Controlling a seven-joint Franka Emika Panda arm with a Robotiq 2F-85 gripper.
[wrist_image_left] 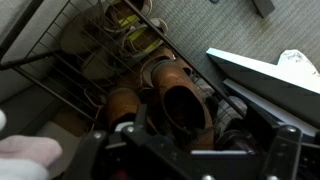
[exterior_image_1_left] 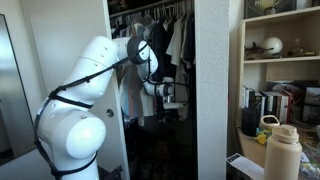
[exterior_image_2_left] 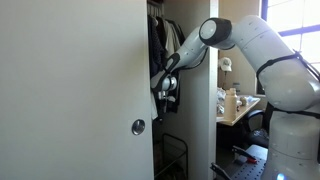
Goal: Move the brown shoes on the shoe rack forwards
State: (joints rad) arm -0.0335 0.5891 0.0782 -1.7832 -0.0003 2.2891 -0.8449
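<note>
Fingers [wrist_image_left: 127,128] at brown shoes [wrist_image_left: 178,98] (open, not clamped) on wire shoe rack [wrist_image_left: 62,62]; gripper [wrist_image_left: 185,140] may snag rack wire, knocking pair off.

White rounded arm [exterior_image_1_left: 85,85], black cables

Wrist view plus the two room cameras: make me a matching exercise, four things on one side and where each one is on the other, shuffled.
Things:
1. brown shoes
2. tan bottle
3. round knob
4. hanging clothes

Places:
A. on the pale door
B. high inside the closet
C. on the wire shoe rack
D. in the foreground, near the bookshelf

Pairs: 1-C, 2-D, 3-A, 4-B
</note>
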